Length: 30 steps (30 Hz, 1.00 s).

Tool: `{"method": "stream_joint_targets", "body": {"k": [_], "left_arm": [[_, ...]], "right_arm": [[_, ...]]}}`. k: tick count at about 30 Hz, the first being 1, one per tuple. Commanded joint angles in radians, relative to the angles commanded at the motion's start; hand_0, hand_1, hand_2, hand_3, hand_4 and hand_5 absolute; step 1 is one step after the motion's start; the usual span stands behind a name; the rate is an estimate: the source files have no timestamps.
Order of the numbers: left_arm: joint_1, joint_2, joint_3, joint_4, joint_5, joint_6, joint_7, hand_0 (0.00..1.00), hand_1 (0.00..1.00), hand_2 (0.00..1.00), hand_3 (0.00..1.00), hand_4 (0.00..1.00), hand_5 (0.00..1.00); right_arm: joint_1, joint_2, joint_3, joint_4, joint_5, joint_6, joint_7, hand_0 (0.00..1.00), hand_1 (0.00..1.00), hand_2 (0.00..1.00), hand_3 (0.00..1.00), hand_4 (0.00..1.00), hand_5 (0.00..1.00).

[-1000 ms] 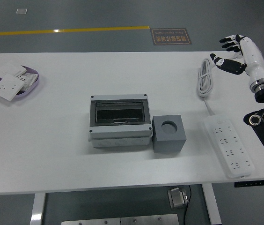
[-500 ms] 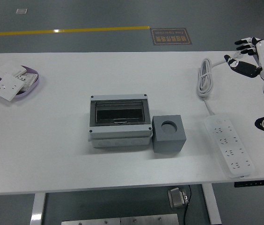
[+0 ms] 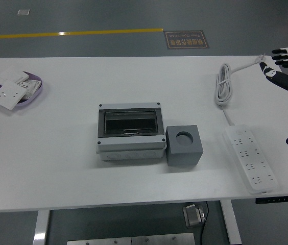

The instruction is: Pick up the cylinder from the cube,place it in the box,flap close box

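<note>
Likely a robotics lab or factory test floor.
A white height-adjustable table (image 3: 57,168) stands on grey painted concrete marked with a yellow floor line (image 3: 72,33) and a floor sign (image 3: 186,39) whose print is too small to read.

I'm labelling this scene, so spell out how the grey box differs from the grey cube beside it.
The box is wider and rectangular, while the cube is smaller and roughly square. The box has a dark see-through lid with corner screws; the cube has a plain top with a round hole, which looks empty. The box is lighter grey than the cube. Both rest on the white table, side by side.
</note>
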Motion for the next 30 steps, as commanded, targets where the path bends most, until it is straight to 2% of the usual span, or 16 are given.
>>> {"method": "stream_joint_targets", "body": {"k": [6, 14, 30], "left_arm": [[-0.002, -0.002, 0.011, 0.001, -0.013, 0.0, 0.0, 0.566, 0.614, 0.575, 0.598, 0.708, 0.211], [0.0, -0.009, 0.066, 0.009, -0.067, -0.001, 0.0, 0.567, 0.614, 0.575, 0.598, 0.708, 0.209], [0.012, -0.026, 0.127, 0.016, -0.12, -0.001, 0.0, 0.566, 0.614, 0.575, 0.598, 0.707, 0.208]], "right_arm": [[0.0, 0.004, -0.016, 0.004, -0.072, 0.006, -0.007, 0.706, 0.656, 0.655, 0.659, 0.791, 0.284], [0.0, 0.0, -0.009, 0.004, -0.039, 0.008, 0.007, 0.722, 0.658, 0.653, 0.661, 0.782, 0.299], [0.011, 0.011, 0.013, -0.034, 0.284, 0.044, 0.082, 0.717, 0.659, 0.656, 0.66, 0.77, 0.304]]}}
